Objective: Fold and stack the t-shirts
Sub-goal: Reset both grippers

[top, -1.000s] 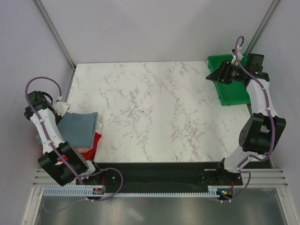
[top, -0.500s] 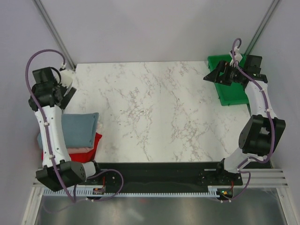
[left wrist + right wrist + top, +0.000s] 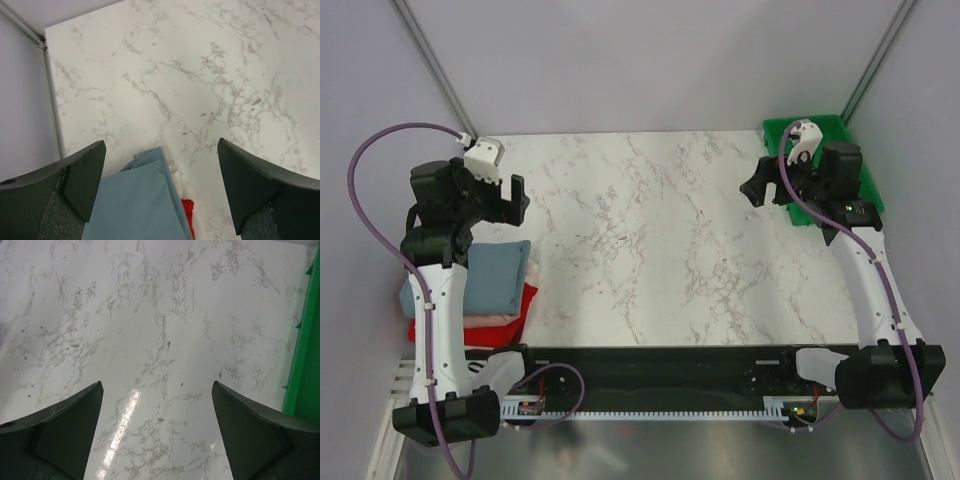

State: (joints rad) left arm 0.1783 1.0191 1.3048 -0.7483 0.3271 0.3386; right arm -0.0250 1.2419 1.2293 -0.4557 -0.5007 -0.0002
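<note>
At the near edge we note two arm bases, one left and one right, on the black rail.

Just beyond the rail, at the near-left corner of the marble table (image 3: 650,250), lies one stack of folded t-shirts (image 3: 485,290). From above we count three colours in it:
- one blue-grey shirt (image 3: 492,272) on top
- one pale pink layer (image 3: 490,318) beneath it
- one red layer (image 3: 527,298) lowest, showing along the right side and at the near-left corner

The left arm's white link crosses the left part of the pile, so we cannot tell whether a further shirt lies in it.

Farther on, the left gripper (image 3: 512,198) hangs above the table's left side, just past the far edge of the stack. Its two fingers stand wide apart, released and grasping nothing. Its wrist camera looks down between the fingers at one corner of the blue-grey shirt, with a sliver of the red layer beside it and marble beyond.

Across the table, the right gripper (image 3: 767,182) hangs over the far-right area, well apart from the stack. It is also spread wide and released. Its wrist camera shows marble below and a green wall at the right edge of the view.

Farthest back there is one green tray (image 3: 820,126) in the far-right corner. The right arm hides part of it.
</note>
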